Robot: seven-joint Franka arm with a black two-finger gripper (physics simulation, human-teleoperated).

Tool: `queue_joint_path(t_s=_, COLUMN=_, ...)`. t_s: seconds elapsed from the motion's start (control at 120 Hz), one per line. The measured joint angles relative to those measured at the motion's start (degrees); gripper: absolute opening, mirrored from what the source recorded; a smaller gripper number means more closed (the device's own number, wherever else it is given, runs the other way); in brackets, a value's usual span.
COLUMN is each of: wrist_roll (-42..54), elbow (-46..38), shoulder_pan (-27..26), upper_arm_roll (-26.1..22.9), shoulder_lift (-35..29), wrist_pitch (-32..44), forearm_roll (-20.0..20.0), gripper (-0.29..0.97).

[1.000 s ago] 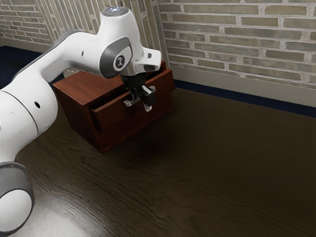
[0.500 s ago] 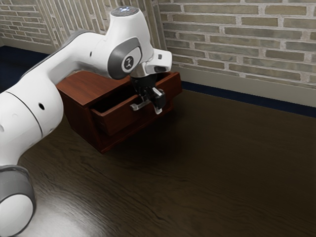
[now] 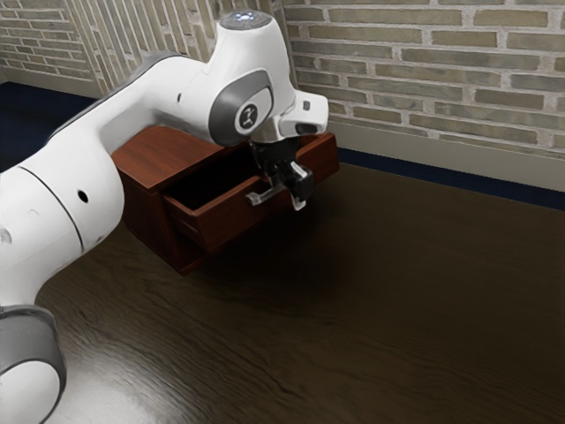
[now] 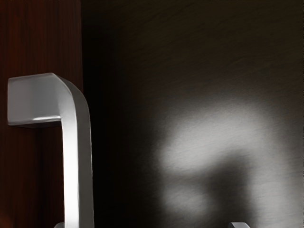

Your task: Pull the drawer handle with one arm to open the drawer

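Note:
A reddish-brown wooden cabinet [image 3: 154, 150] stands on the dark table, and its drawer [image 3: 238, 216] is pulled well out, showing a dark hollow inside. My black gripper [image 3: 290, 190] hangs at the drawer front, around the silver bar handle [image 3: 259, 196]. In the wrist view the handle [image 4: 73, 156] runs down beside the drawer front [image 4: 38, 42] and lies close to one fingertip, while the other fingertip [image 4: 237, 224] stands far off it. The fingers are spread, hooking the handle rather than clamping it.
The dark wooden table [image 3: 397, 291] stretches wide toward the exterior view's right and front. A brick wall [image 3: 441, 71] with a dark skirting strip runs behind the cabinet. My white arm [image 3: 132, 115] passes over the cabinet top.
My gripper has moved toward the exterior view's right with the handle, and the drawer has slid further out. The cabinet itself has stayed in place.

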Motion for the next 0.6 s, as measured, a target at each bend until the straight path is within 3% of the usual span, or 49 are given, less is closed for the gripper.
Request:
queue_joint_path(t_s=0.333, wrist_roll=-0.97, elbow=-1.21, shoulder_pan=-5.87, upper_arm_roll=5.08, shoulder_lift=-0.51, wrist_pitch=0.00, forearm_roll=-1.92, gripper=0.39)
queue_joint_path(t_s=0.525, wrist_roll=-1.27, elbow=-1.80, shoulder_pan=-12.39, upper_arm_roll=12.25, shoulder_lift=-0.45, wrist_pitch=-0.06, forearm_roll=-3.74, gripper=0.38)
queue_joint_path(t_s=0.6, wrist_roll=-1.26, elbow=-1.83, shoulder_pan=-17.19, upper_arm_roll=16.83, shoulder_lift=-0.30, wrist_pitch=-0.11, forearm_roll=-3.34, gripper=0.37)
